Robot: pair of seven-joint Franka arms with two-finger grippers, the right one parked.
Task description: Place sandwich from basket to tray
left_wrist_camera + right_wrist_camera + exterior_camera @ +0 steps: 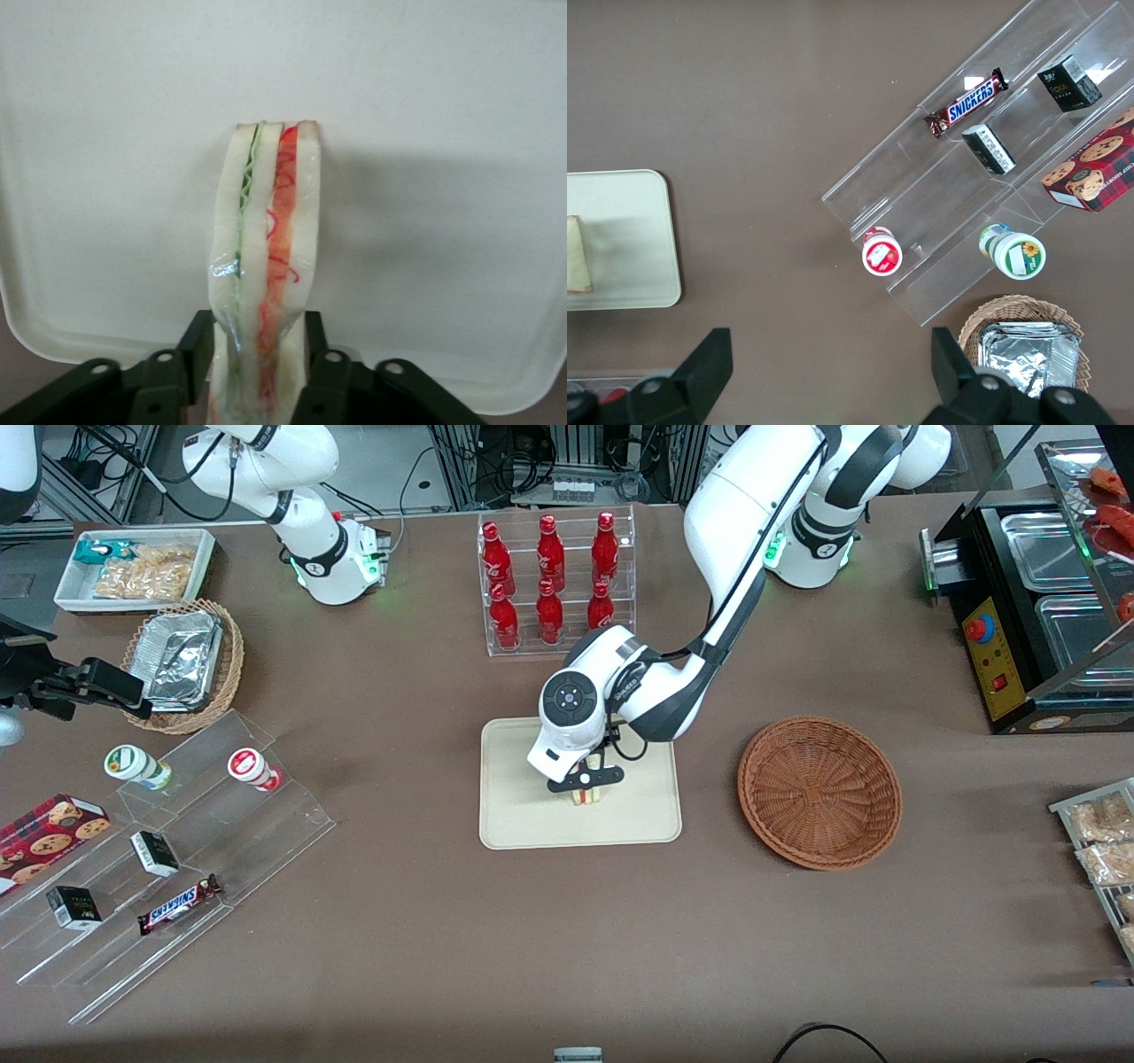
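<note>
Gripper: the gripper [586, 779] is low over the middle of the tray [514, 815], its two fingers [197, 350] pressed against the sides of the sandwich.
Sandwich: the sandwich [266, 257] stands on edge on the tray, held between the fingers, with its green and red filling layers showing.
Basket: the basket [819, 791] sits on the table beside the tray, toward the working arm's end, with nothing in it.
Bottle rack: the rack of red bottles [554, 580] stands farther from the front camera than the tray.
</note>
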